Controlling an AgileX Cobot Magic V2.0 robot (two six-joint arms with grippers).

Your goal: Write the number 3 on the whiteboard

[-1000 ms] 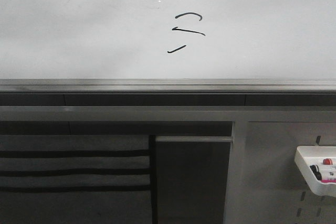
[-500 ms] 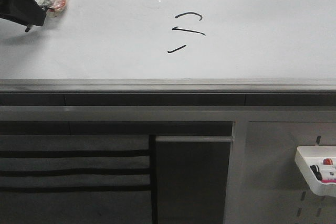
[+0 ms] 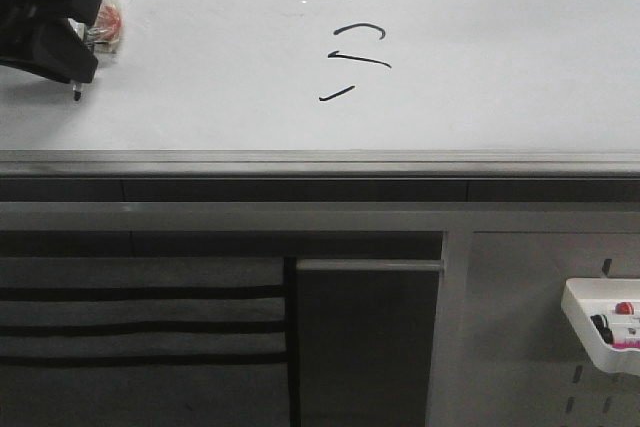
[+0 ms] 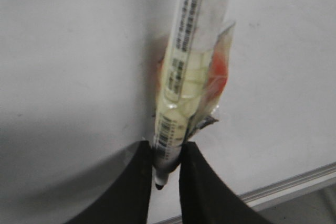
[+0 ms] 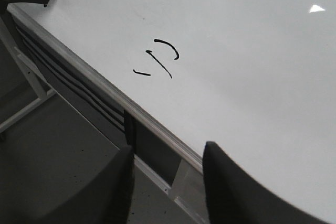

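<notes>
Whiteboard (image 3: 480, 97) lies flat, glare along its far edge, grey rail (image 3: 320, 161) at the near side. The number 3 (image 3: 358, 60) sits near the board's middle: a curved hook, a long slanted line, a short dash, stacked and not joined. Judged from this, the writing looks done or close to it; strokes read as a rough 3. Left gripper (image 3: 72, 47) at the board's far left, well apart from the strokes, clamped on a marker (image 4: 181, 87) with tip exposed between the fingers. Right gripper (image 5: 168, 182) empty, jaws spread wide, over the rail. White tray (image 3: 600, 332) of markers low right.
</notes>
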